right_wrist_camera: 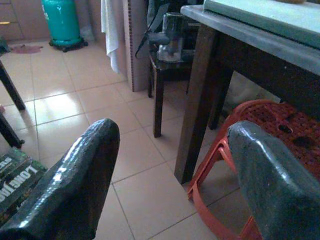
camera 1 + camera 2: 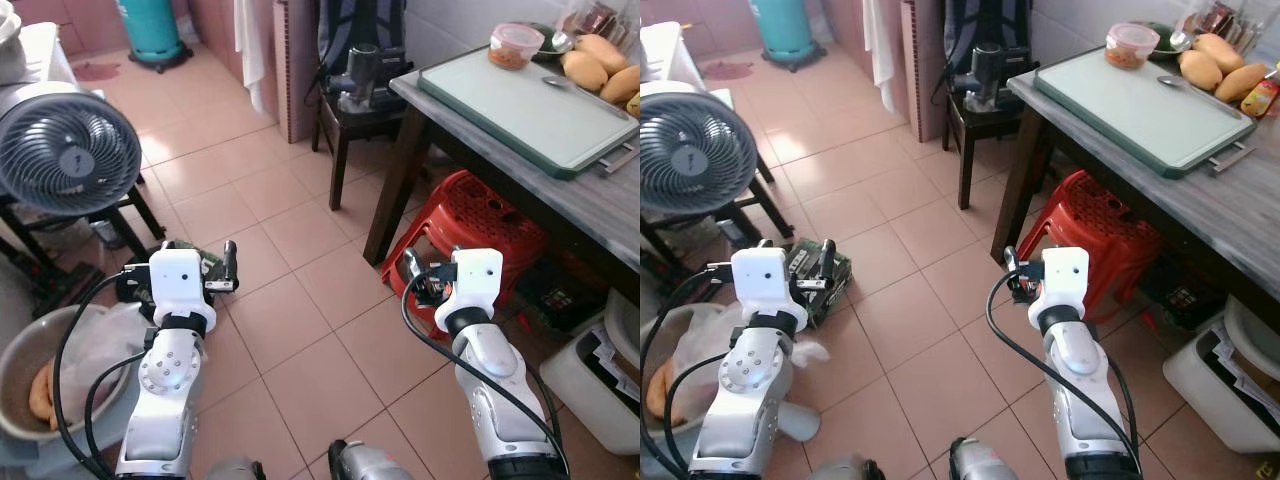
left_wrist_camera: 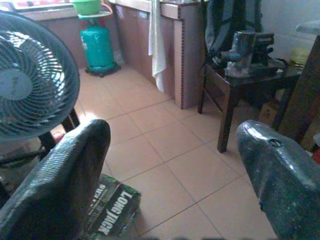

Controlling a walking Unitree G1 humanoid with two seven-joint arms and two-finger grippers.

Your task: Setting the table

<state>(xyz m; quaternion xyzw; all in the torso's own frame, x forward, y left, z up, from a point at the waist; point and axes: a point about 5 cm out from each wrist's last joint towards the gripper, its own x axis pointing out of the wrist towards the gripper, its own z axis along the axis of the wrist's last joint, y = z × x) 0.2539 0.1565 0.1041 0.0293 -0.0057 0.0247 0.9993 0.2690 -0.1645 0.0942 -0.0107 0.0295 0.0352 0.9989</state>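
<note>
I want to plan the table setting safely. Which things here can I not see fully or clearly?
- Lidded container: contents too small to identify in the eye views.
- Table: its far side is cut by the eye views' right edge.
- Red stool: partly hidden under the table.
- Basin: cut by the left eye view's left edge, partly hidden by plastic wrapping.

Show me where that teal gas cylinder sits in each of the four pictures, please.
Left eye view: gas cylinder at the far top, left of centre.
Right eye view: same far spot, cut by the top edge.
Left wrist view: by the far wall, beyond the fan.
Right wrist view: far across the tiled floor.
Shared landmark: the white towel hanging beside it.
</note>
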